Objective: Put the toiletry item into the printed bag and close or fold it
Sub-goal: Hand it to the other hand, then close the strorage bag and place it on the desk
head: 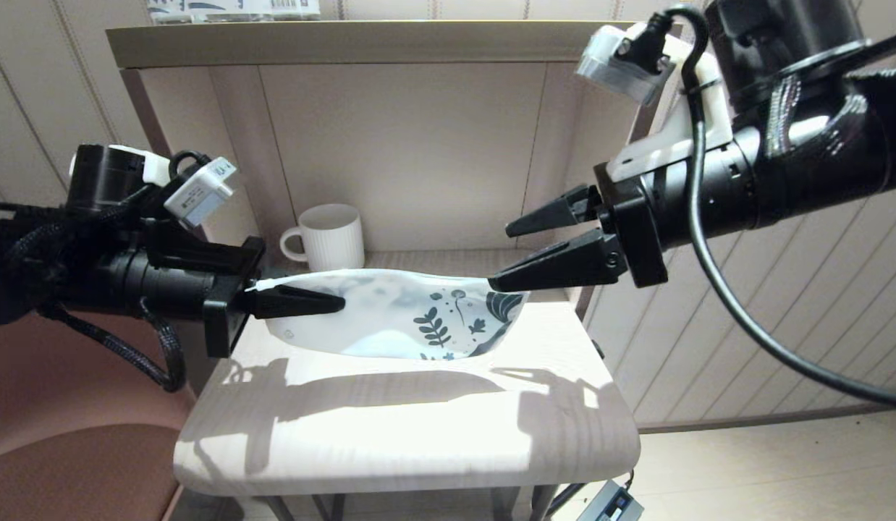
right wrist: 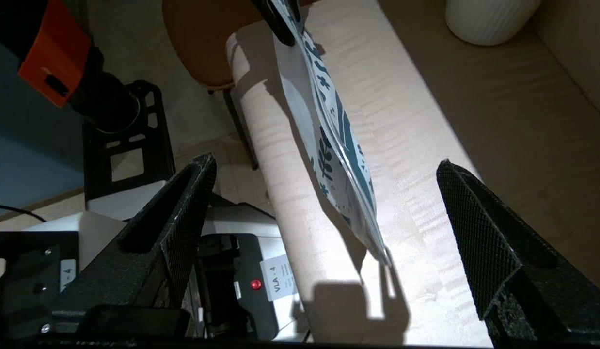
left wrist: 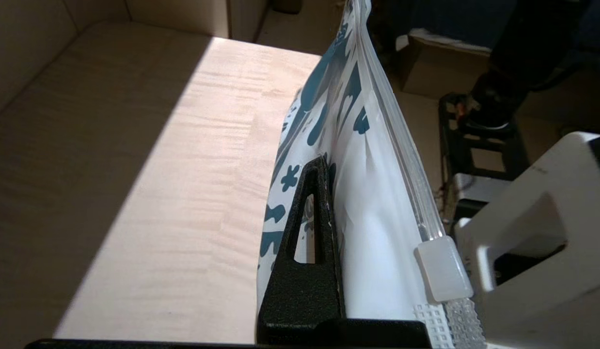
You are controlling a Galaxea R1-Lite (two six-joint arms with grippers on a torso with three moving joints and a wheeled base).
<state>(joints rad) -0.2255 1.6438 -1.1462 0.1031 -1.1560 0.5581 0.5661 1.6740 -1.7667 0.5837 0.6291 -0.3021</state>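
Above the worktop: printed bag hangs lifted between both arms.
Left gripper: clamped on the bag's plain end, beside its zip slider.
Right gripper: jaws spread wide, the bag's leafy end just before them, unheld.
Doing it well: I would bring the right gripper squarely over the zip edge before pinching.
Hidden: toiletry item not visible; the white shape inside the bag may be it. Mug stands behind.

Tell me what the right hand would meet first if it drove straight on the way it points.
Probably the free end of the printed bag, which lies between the open fingers of the right hand; the left hand holds the bag's other end.
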